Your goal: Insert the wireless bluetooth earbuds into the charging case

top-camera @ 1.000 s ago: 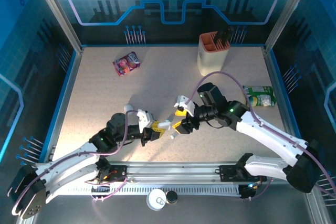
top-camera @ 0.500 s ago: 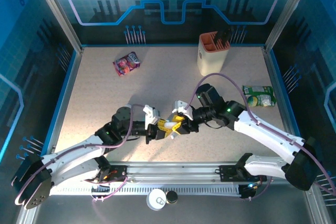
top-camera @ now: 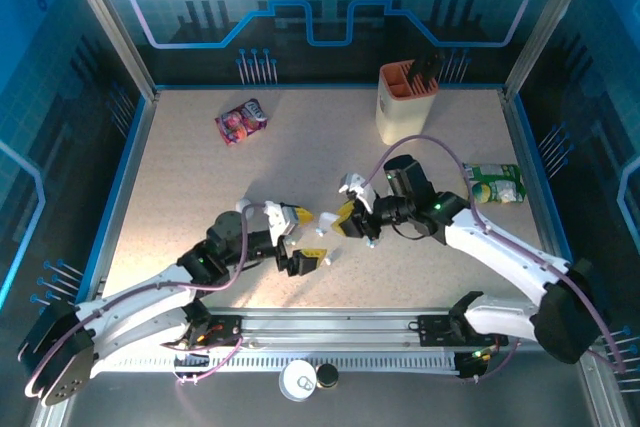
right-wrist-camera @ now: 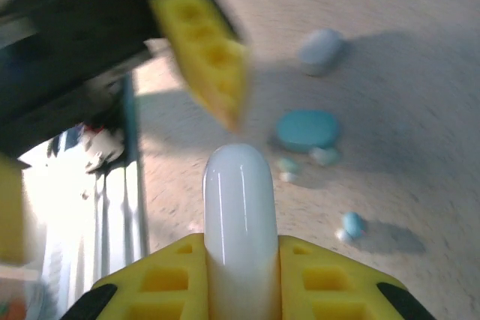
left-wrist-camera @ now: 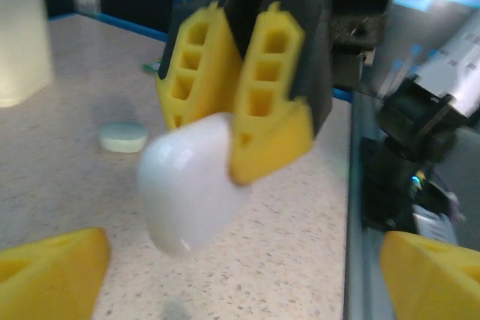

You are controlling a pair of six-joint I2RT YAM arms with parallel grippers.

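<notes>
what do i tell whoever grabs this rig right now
The right gripper is shut on the white case, holding it above the table.
The left gripper is open and empty, facing that case.
On the table lie a teal case, a paler case and loose earbuds.
Done: white case in hand.
Left: no bud is seen seated in a case; all still need inserting.
</notes>
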